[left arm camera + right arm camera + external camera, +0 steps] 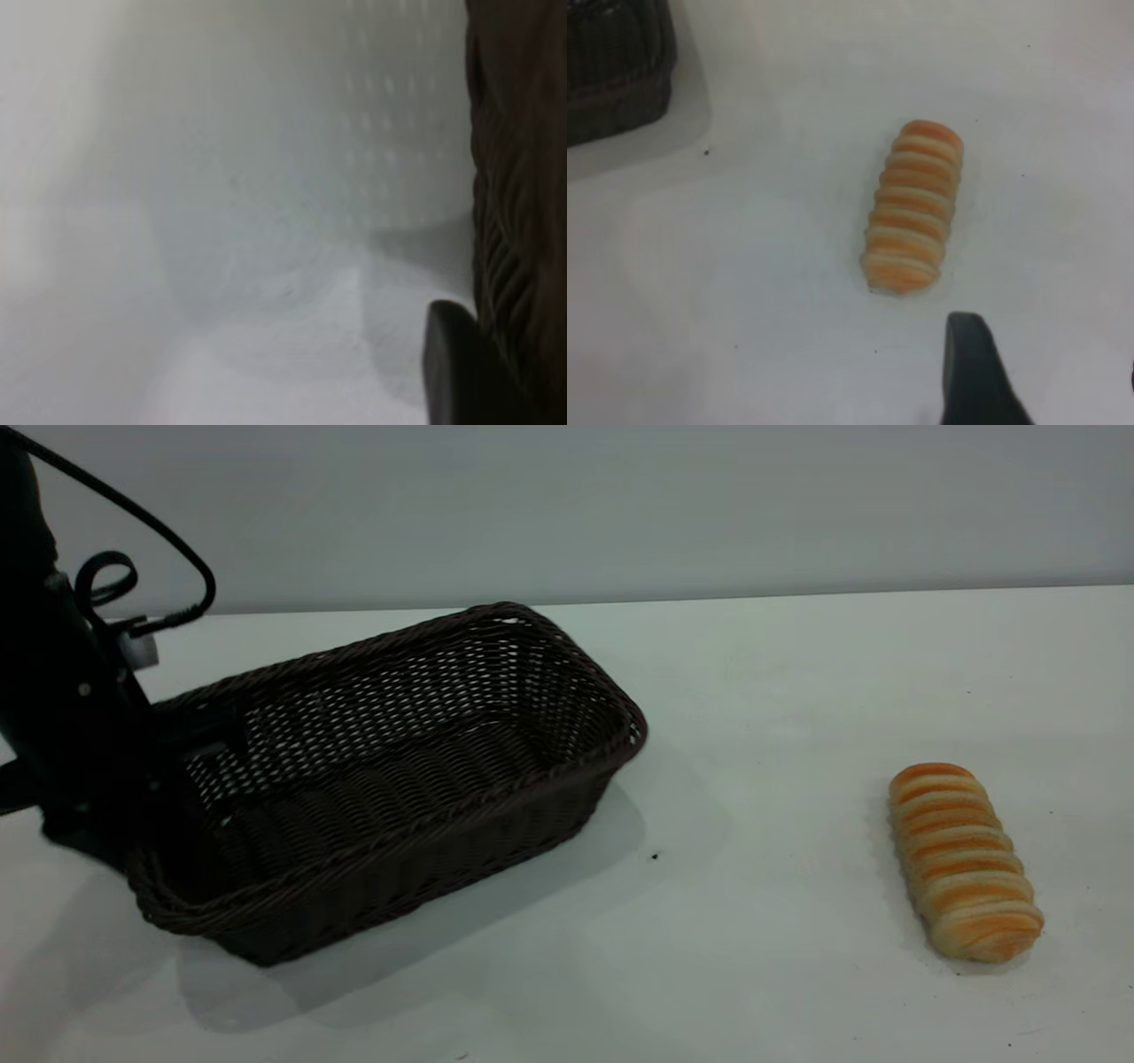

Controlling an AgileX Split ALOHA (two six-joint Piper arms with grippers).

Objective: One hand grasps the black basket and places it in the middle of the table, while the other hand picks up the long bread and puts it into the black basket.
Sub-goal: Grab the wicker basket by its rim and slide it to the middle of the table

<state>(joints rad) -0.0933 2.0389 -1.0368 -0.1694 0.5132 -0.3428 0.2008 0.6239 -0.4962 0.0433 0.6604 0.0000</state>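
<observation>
The black basket (399, 779), a dark woven rectangle, sits left of centre on the white table (753, 691). It looks slightly lifted, with a wide shadow under it. My left gripper (177, 753) is clamped on its left end wall, one finger inside and the rest outside. In the left wrist view a finger (452, 363) presses against the basket wall (523, 177). The long bread (964, 861) lies at the right, well apart from the basket. In the right wrist view my right gripper (1050, 376) hovers open high up and well away from the long bread (912, 208), with nothing between its fingers.
A grey wall runs behind the table's far edge. A black cable (151, 522) loops above the left arm. A corner of the black basket (616, 66) shows in the right wrist view. Bare tabletop lies between basket and bread.
</observation>
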